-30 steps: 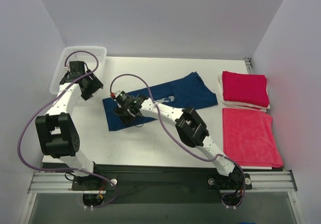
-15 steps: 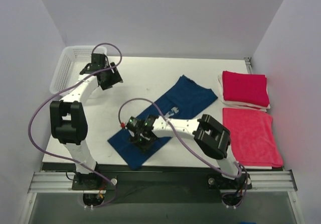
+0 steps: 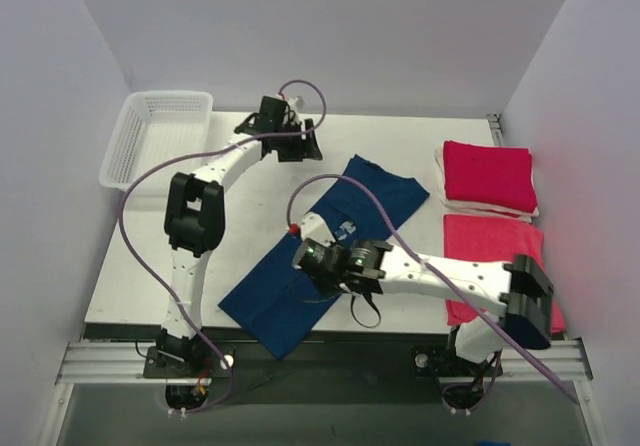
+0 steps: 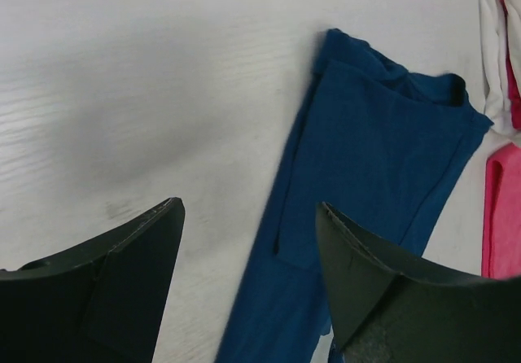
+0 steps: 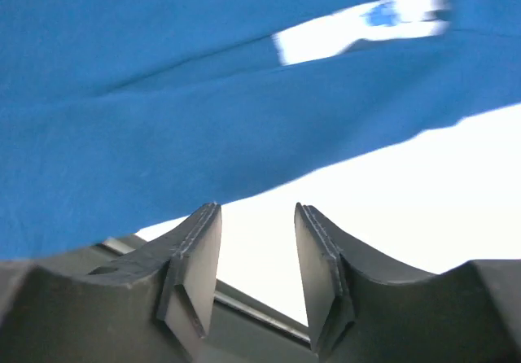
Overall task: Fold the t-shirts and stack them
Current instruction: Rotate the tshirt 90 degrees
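The right gripper (image 5: 256, 212), jaws partly apart and empty, hovered low over the middle of the navy t-shirt (image 3: 380, 191). The shirt's long axis ran diagonally across the table (image 3: 130, 276), near-left to far-right. The left gripper (image 4: 248, 208), wide and empty, hung off the shirt's far end, so the right was nearer.

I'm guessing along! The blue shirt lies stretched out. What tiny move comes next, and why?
Probably lower the left hand onto the far end of the navy t-shirt and pinch it: that hand hangs open near it, and the shirt lies in one long strip.
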Controlling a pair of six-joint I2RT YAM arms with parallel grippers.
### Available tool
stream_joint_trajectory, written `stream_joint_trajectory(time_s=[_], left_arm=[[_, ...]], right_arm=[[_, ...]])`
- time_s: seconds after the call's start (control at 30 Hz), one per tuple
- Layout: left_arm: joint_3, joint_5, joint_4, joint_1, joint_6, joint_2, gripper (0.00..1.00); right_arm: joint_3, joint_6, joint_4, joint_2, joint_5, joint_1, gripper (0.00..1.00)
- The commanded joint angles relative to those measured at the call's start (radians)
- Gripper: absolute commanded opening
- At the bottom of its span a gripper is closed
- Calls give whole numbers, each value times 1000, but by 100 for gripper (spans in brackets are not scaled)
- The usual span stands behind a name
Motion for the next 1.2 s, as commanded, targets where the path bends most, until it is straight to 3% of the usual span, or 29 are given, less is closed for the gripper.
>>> stream_joint_trajectory(time_s=[0.0, 0.2, 0.33, 0.5, 0.6, 0.87, 1.07, 1.17], left_arm=[[162, 79, -15, -96, 65, 82, 76], [313, 79, -29, -227, 43, 208, 76], [297, 102, 46, -268, -10, 238, 77], [389, 111, 19, -288, -35, 332, 78], [421, 47, -33, -288, -49, 372, 79], [457, -405, -230, -232, -182, 413, 79], [461, -492, -201, -173, -219, 406, 79], [489, -463, -152, -115, -234, 419, 79]], right_arm=[[-84, 159, -49, -174, 277, -15, 42], [-222, 311, -116, -401, 387, -78, 47], [-260, 408, -208, -485, 386, -206, 48], [-296, 438, -233, -535, 395, -245, 48], [-294, 445, -242, -532, 398, -259, 48], [-279, 429, -245, -477, 380, -302, 48], [-251, 416, -245, -404, 369, -317, 48], [-231, 397, -240, -332, 359, -319, 48]])
